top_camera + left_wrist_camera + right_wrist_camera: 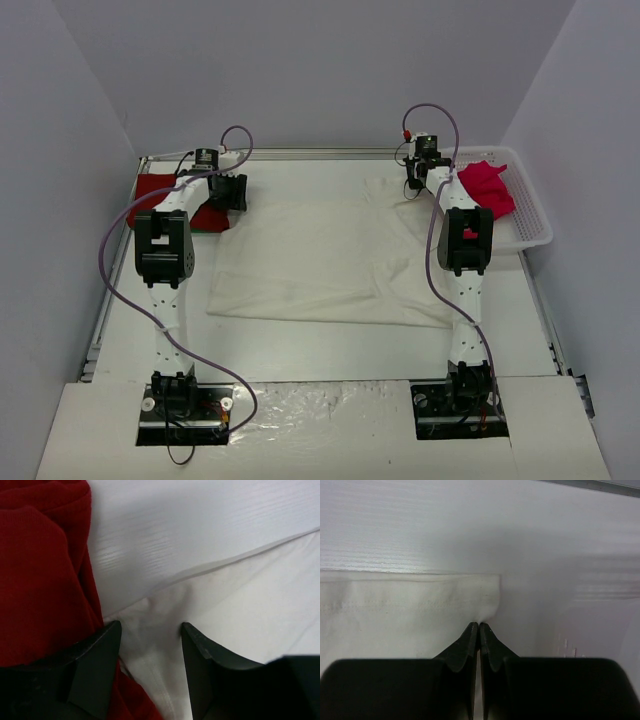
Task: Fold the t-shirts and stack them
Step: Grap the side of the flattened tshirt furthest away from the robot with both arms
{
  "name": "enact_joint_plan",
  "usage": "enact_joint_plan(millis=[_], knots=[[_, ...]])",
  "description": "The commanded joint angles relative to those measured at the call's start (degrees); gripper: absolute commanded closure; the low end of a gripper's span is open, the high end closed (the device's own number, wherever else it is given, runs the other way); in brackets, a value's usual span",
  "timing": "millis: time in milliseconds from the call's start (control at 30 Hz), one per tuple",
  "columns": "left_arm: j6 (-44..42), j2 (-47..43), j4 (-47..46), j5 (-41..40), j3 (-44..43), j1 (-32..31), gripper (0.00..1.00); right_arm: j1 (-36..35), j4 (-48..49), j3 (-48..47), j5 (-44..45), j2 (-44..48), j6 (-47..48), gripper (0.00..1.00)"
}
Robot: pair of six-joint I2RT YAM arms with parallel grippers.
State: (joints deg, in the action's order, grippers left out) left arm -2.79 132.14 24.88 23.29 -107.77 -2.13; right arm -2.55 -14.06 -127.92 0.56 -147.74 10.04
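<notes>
A large cream-white t-shirt (320,260) lies spread flat across the middle of the table. My left gripper (232,190) is down at its far left corner, beside a red t-shirt (150,195) lying folded at the table's left edge. In the left wrist view the jaws of the left gripper (151,627) stand apart, with a seamed fold of white cloth (150,655) between them and the red t-shirt (40,570) on the left. My right gripper (415,185) is at the far right corner, and its tips (479,626) are shut on the hemmed corner of the cream-white t-shirt (395,610).
A white lattice basket (535,225) stands at the far right and holds a crumpled pinkish-red t-shirt (485,185). Grey walls close in the table on three sides. A metal rail (320,154) runs along the far edge.
</notes>
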Motion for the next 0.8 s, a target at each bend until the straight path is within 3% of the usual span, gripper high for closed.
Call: enact_joint_plan(millis=[0,100,167,200,467,767], knots=[[0.06,0.58,1.75,-2.81,-0.78,0.9,0.51,1.4,-4.48,1.44,0.32,0.61,0.77,1.0],[0.59,1.11,2.09,-3.77,-1.04,0.9,0.53,1.32,-4.48,1.53,0.41,0.53,0.94,1.0],[1.38,1.02,1.66,-3.87,-0.78,1.16,0.4,1.4,-4.57,1.71,0.41,0.53,1.12,1.0],[1.82,0.93,1.48,-3.26,-0.69,1.51,0.38,1.4,-4.57,1.79,0.41,0.61,1.21,1.0],[4.29,2.25,2.8,0.01,-2.54,3.89,0.38,1.4,-4.66,1.79,0.32,0.17,1.56,1.0],[3.67,5.15,4.65,-2.98,-4.29,3.8,0.51,1.4,-4.74,1.79,1.11,0.08,2.08,1.0]])
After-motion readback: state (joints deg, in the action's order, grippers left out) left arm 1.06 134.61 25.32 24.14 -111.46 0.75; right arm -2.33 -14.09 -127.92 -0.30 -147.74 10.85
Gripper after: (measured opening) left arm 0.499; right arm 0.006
